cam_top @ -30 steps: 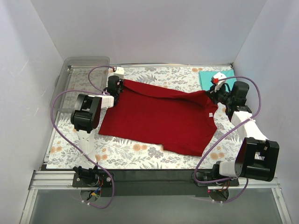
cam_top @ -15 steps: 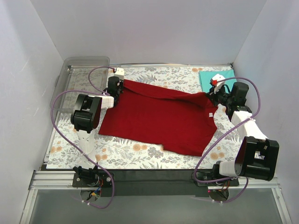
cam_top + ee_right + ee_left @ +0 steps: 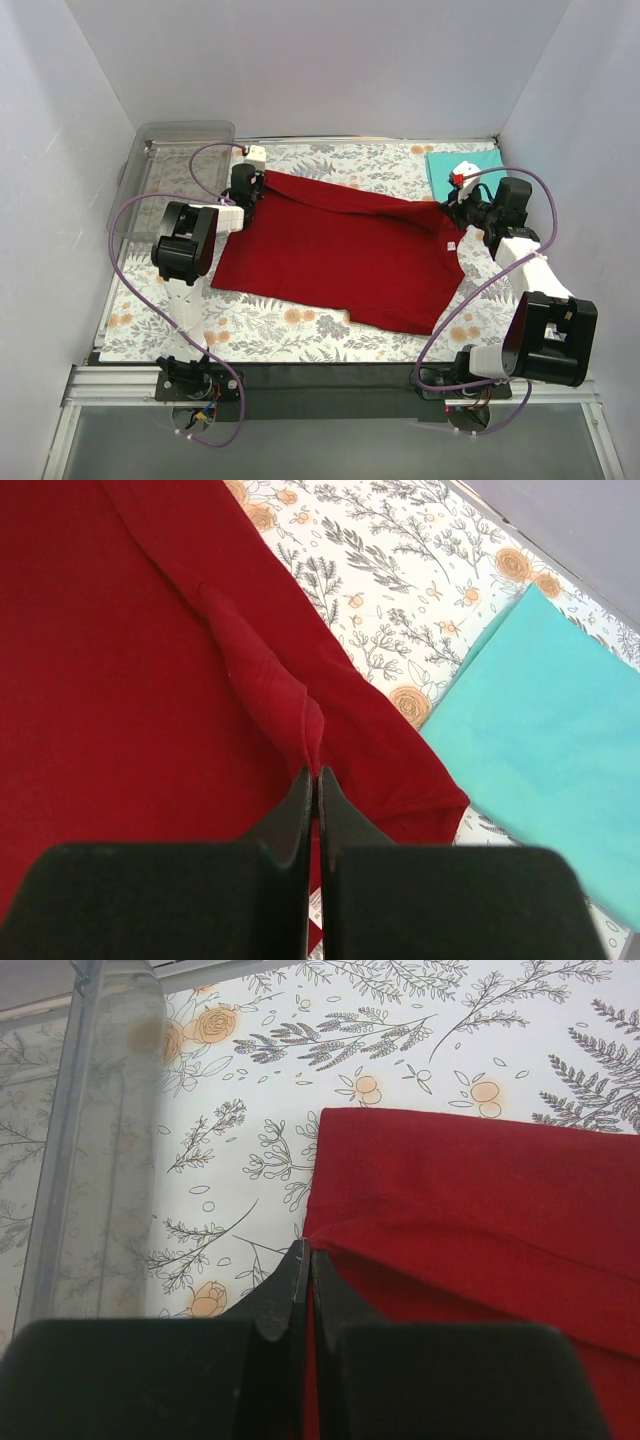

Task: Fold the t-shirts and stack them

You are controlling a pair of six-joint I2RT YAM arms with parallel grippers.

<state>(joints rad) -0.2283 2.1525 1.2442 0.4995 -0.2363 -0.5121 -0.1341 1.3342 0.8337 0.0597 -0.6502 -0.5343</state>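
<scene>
The deep red t-shirt [image 3: 340, 255] lies spread across the middle of the flowered table, its far edge folded over. My left gripper [image 3: 256, 186] is shut on the red shirt's far left corner; in the left wrist view [image 3: 306, 1255] red cloth runs between the black fingers. At the far right my right gripper [image 3: 448, 208] is shut on a pinched ridge of the red t-shirt [image 3: 150, 650], the jaws [image 3: 316, 775] closed on the fold. A small white tag [image 3: 451, 245] shows near that side. The teal t-shirt [image 3: 463, 165] lies folded flat in the far right corner [image 3: 545, 730].
A clear plastic bin [image 3: 175, 170] stands at the far left corner, close to my left gripper, its wall [image 3: 100, 1160] filling the left of that wrist view. White walls close the table on three sides. Purple cables loop beside both arms.
My right gripper has barely moved, at most dipping slightly with the pinched red cloth. The left arm has not visibly moved.
</scene>
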